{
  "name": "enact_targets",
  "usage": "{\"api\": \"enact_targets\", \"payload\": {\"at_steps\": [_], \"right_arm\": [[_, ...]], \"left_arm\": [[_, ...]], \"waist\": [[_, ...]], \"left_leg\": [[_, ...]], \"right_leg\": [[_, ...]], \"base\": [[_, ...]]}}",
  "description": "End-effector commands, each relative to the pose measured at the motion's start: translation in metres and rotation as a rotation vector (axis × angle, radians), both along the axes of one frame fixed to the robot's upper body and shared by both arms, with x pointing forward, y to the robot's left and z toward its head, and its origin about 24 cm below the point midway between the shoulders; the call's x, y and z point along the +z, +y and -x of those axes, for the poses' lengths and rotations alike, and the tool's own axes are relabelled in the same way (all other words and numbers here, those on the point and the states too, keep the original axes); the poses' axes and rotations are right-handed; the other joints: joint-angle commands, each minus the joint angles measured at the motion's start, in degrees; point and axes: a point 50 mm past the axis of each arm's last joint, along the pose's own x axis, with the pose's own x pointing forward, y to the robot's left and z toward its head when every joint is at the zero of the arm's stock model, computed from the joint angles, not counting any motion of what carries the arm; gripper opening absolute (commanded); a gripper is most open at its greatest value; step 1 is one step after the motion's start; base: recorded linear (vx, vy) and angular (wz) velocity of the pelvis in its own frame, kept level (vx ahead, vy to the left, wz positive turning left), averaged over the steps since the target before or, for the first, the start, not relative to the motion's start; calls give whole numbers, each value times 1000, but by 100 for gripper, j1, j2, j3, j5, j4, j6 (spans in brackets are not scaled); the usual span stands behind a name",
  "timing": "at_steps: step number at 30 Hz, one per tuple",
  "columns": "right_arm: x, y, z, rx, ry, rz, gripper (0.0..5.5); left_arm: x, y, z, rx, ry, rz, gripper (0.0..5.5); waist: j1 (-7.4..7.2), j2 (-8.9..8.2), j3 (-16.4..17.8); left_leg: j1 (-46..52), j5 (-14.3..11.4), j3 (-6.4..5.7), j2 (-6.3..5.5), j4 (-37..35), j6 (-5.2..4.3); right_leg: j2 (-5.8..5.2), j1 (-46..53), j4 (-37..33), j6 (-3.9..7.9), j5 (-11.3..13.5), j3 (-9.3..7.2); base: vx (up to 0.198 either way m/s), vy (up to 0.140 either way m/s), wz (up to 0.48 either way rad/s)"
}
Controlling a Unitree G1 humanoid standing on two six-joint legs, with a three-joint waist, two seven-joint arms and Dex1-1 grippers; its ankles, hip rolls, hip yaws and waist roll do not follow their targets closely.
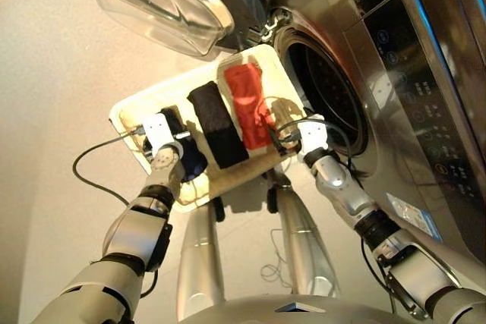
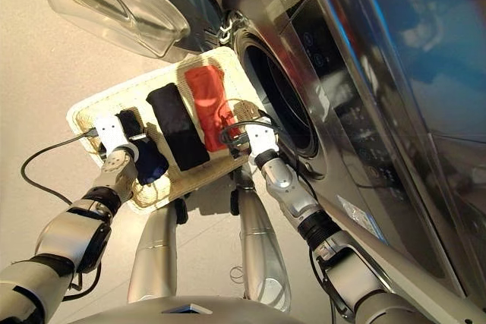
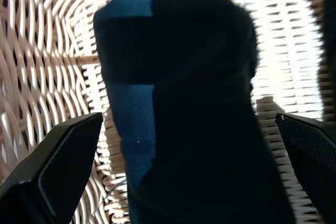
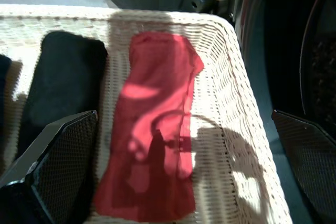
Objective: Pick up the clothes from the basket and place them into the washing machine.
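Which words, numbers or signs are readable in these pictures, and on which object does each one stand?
None can be read.
Control panel of the washing machine: small lit icons and markings, too small to read.
Sticker low on its front: print too blurred to read.
Basket and clothes: no text.

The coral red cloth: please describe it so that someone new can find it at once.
Find the washing machine with its round drum opening; the cream basket sits just before it. Three folded cloths lie abreast inside. The coral red cloth lies nearest the drum, beside the black cloth, and is the only bright one.
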Motion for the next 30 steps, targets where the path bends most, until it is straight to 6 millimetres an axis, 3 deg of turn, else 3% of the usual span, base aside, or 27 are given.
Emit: {"api": "enact_targets", "payload": {"at_steps": [1, 3, 4, 16, 19, 22, 24, 26, 30], "right_arm": [[27, 10, 9, 62, -131, -113, 550], [27, 10, 10, 59, -128, -121, 550], [26, 9, 11, 58, -130, -125, 550], [11, 9, 16, 90, -92, -39, 550], [3, 17, 16, 201, -73, 94, 550], [-6, 15, 10, 189, -101, 273, 550], [-2, 16, 8, 182, -144, 318, 550], [4, 14, 3, 152, -214, 393, 550], [7, 19, 1, 167, -234, 422, 550]], "left_arm": [[-3, 19, 7, 83, 14, -14, 550], [-3, 19, 7, 89, 14, -13, 550], [-2, 18, 6, 88, 10, -16, 0], [4, 1, 2, 41, -70, -14, 0], [14, -18, -1, -39, -183, 51, 0], [28, -42, -3, -108, -297, 118, 0], [32, -50, -3, -142, -329, 129, 0], [53, -67, -2, -217, -446, 138, 0], [66, -83, 0, -289, -512, 159, 0]], "waist": [[-52, 108, -155], [-52, 103, -173], [-59, 108, -188], [6, 195, -464], [141, 190, -456], [238, 214, -352], [261, 230, -296], [330, 284, -214], [404, 324, -130]], "left_leg": [[-235, -520, -407, 45, 409, 167], [-354, -550, -425, 50, 520, 181], [-416, -565, -452, 46, 564, 184], [-72, -465, -469, -48, 183, 158], [516, -330, -430, -128, -257, 106], [1011, -177, -411, -209, -614, 74], [1203, -115, -417, -245, -769, 68], [1594, 49, -408, -341, -1078, 32], [1918, 174, -410, -420, -1334, 7]], "right_leg": [[53, 107, 246, 309, -498, -9], [56, 13, 327, 302, -508, -2], [61, -37, 346, 298, -520, 6], [19, 209, 163, 277, -440, 12], [-23, 755, -152, 297, -361, 11], [-78, 1263, -419, 330, -269, -12], [-100, 1443, -527, 345, -243, -31], [-145, 1813, -722, 372, -192, -54], [-166, 2134, -894, 382, -175, -67]], "base": [[0, 0, 0], [0, 0, 0], [0, 0, 0], [0, 0, 0], [0, 0, 0], [0, 0, 0], [0, 0, 0], [7, -25, 86], [4, -20, 173]]}}
